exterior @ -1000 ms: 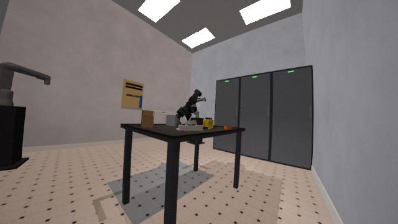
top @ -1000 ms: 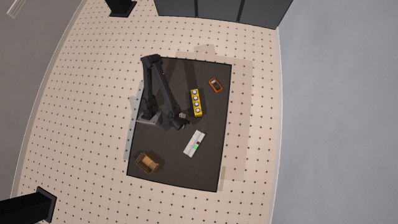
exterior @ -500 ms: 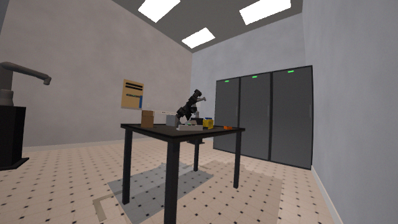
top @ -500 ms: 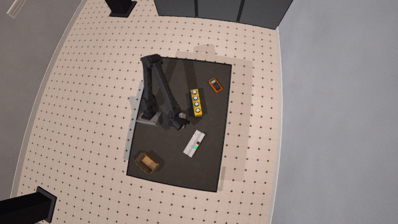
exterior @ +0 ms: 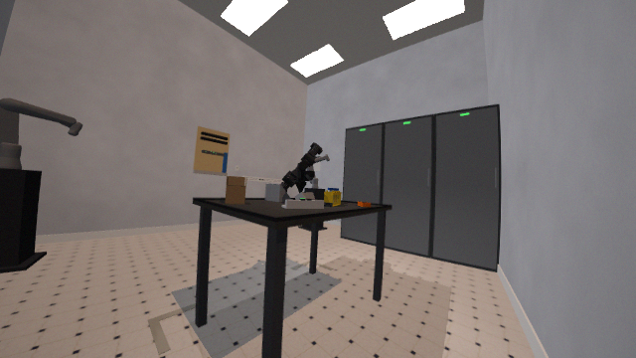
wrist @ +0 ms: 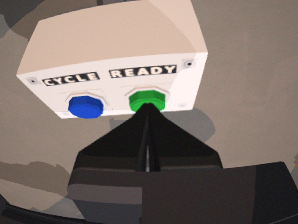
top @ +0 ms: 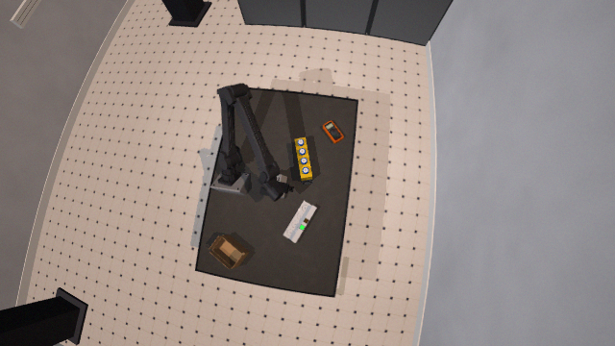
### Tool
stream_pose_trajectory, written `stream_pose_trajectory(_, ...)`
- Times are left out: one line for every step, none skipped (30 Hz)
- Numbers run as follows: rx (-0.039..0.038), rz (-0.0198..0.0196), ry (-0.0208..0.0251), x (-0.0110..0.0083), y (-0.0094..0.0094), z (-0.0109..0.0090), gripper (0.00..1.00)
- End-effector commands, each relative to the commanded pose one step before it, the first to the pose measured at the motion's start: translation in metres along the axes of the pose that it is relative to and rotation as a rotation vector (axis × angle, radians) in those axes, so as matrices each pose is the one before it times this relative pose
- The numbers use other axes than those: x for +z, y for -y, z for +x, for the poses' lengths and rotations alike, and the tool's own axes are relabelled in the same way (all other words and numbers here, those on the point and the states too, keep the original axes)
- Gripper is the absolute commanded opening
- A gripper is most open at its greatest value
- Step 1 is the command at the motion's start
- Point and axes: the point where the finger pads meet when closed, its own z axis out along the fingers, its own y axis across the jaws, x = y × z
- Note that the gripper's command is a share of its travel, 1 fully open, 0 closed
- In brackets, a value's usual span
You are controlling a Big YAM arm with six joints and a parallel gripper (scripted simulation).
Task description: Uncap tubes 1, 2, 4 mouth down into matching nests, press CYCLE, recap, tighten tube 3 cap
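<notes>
In the wrist view my gripper [wrist: 148, 111] is shut with nothing between the fingers. Its tip rests at the front of the green READY key [wrist: 147, 100]. The blue CYCLE key [wrist: 83, 106] sits to its left in the same white housing [wrist: 113, 36] [top: 282, 178]. The yellow decapping station [top: 303, 159] [exterior: 332, 197] stands beyond the housing, with a white and blue cap on each of its tubes. The white cap tray [top: 300, 221] [exterior: 303, 203] lies nearer the table's front, and its green lamp [top: 302, 227] is lit.
An orange meter [top: 332, 131] [exterior: 364, 203] lies at the table's far right. An open cardboard box [top: 228, 251] [exterior: 236, 190] stands at the near left corner. The arm's base [top: 230, 180] is at the left edge of the dark table [top: 269, 269].
</notes>
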Motion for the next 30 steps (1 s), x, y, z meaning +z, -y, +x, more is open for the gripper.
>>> stream_pose_trajectory(-0.00922, 0.00021, -0.01273, 0.00896, -0.00027, -0.00274, 0.00)
stream_pose_trajectory(0.00000, 0.00000, 0.00000, 0.00000, 0.00000, 0.00000, 0.00)
stream_pose_trajectory(0.00000, 0.00000, 0.00000, 0.00000, 0.00000, 0.00000, 0.00)
stream_pose_trajectory(0.00000, 0.00000, 0.00000, 0.00000, 0.00000, 0.00000, 0.00)
stream_pose_trajectory(0.00000, 0.00000, 0.00000, 0.00000, 0.00000, 0.00000, 0.00)
stream_pose_trajectory(0.00000, 0.00000, 0.00000, 0.00000, 0.00000, 0.00000, 0.00)
stream_pose_trajectory(0.00000, 0.00000, 0.00000, 0.00000, 0.00000, 0.00000, 0.00)
stream_pose_trajectory(0.00000, 0.00000, 0.00000, 0.00000, 0.00000, 0.00000, 0.00)
stream_pose_trajectory(0.00000, 0.00000, 0.00000, 0.00000, 0.00000, 0.00000, 0.00)
stream_pose_trajectory(0.00000, 0.00000, 0.00000, 0.00000, 0.00000, 0.00000, 0.00)
stream_pose_trajectory(0.00000, 0.00000, 0.00000, 0.00000, 0.00000, 0.00000, 0.00)
stream_pose_trajectory(0.00000, 0.00000, 0.00000, 0.00000, 0.00000, 0.00000, 0.00)
stream_pose_trajectory(0.00000, 0.00000, 0.00000, 0.00000, 0.00000, 0.00000, 0.00)
stream_pose_trajectory(0.00000, 0.00000, 0.00000, 0.00000, 0.00000, 0.00000, 0.00)
stream_pose_trajectory(0.00000, 0.00000, 0.00000, 0.00000, 0.00000, 0.00000, 0.00)
stream_pose_trajectory(0.00000, 0.00000, 0.00000, 0.00000, 0.00000, 0.00000, 0.00)
stream_pose_trajectory(0.00000, 0.00000, 0.00000, 0.00000, 0.00000, 0.00000, 0.00)
stream_pose_trajectory(0.00000, 0.00000, 0.00000, 0.00000, 0.00000, 0.00000, 0.00)
stream_pose_trajectory(0.00000, 0.00000, 0.00000, 0.00000, 0.00000, 0.00000, 0.00)
stream_pose_trajectory(0.00000, 0.00000, 0.00000, 0.00000, 0.00000, 0.00000, 0.00)
stream_pose_trajectory(-0.01203, 0.01026, 0.02285, -0.01031, 0.00168, -0.00774, 0.00)
stream_pose_trajectory(0.01407, -0.01228, -0.02471, 0.01159, -0.00224, 0.00944, 0.00)
stream_pose_trajectory(0.00001, -0.00008, 0.00003, 0.00067, -0.00001, 0.00001, 0.00)
stream_pose_trajectory(0.00000, 0.00041, -0.00028, 0.00017, 0.00007, 0.00005, 0.00)
stream_pose_trajectory(0.00000, 0.00000, 0.00000, 0.00000, 0.00000, 0.00000, 0.00)
stream_pose_trajectory(0.00000, 0.00000, 0.00000, 0.00000, 0.00000, 0.00000, 0.00)
stream_pose_trajectory(-0.00279, 0.00214, 0.00298, -0.00117, 0.00032, -0.00209, 0.00)
stream_pose_trajectory(-0.00008, 0.00008, 0.00007, -0.00003, 0.00001, -0.00006, 0.00)
stream_pose_trajectory(0.00000, 0.00000, 0.00000, 0.00000, 0.00000, 0.00000, 0.00)
stream_pose_trajectory(0.00000, 0.00000, 0.00000, 0.00000, 0.00000, 0.00000, 0.00)
